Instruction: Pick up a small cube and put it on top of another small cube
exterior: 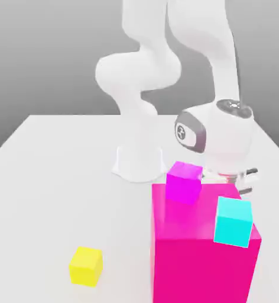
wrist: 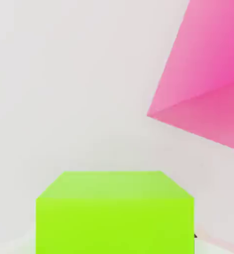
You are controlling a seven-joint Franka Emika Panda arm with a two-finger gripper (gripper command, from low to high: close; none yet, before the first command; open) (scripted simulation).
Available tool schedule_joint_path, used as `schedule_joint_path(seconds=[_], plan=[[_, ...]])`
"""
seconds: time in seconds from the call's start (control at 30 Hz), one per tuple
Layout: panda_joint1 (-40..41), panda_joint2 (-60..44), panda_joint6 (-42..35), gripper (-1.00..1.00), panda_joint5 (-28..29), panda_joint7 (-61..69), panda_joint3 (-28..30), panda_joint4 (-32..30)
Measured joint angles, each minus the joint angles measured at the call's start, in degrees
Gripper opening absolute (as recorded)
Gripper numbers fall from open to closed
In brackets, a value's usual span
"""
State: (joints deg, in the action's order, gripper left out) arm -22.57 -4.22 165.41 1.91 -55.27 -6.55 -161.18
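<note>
While the white arm bends low behind the big hot-pink block [exterior: 204, 248], its gripper [exterior: 233, 177] sits down at the block's far side, mostly hidden in the exterior view, with a bit of dark finger hardware poking out at about three o'clock from the hand. Seen from the hand camera, the lime-green cube [wrist: 114, 213] lies directly under the hand and very close, resting on the pale table; the jaws are drawn in as far as the cube lets them, and the cube's place right between them suggests a grip on it, though the fingers themselves are barely visible there. A slanted pink face of the big block [wrist: 203, 84] looms beside the green cube, near but apart from it. In the exterior view, the small magenta-purple cube [exterior: 184, 182] rests on the top of the big block at its far edge, roughly at nine o'clock from the gripper and just beside the robot's hand. A cyan cube [exterior: 233, 221] sits at the block's top near corner, at about six o'clock from the gripper. A yellow cube [exterior: 86, 266] stands alone on the white table [exterior: 47, 177], well apart, at about eight o'clock from the big block.
</note>
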Motion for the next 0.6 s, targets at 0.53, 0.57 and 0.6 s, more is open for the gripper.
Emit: schedule_joint_path(seconds=[0.53, 0.57, 0.6], plan=[[-1.42, 13.14, -38.55, -1.00, -1.99, -21.44, -0.36, 15.10], [-0.95, 14.16, -40.85, -1.00, -2.06, -22.94, -0.11, 16.22], [-0.18, 15.27, -42.41, -1.00, -2.12, -23.98, 0.47, 17.10]])
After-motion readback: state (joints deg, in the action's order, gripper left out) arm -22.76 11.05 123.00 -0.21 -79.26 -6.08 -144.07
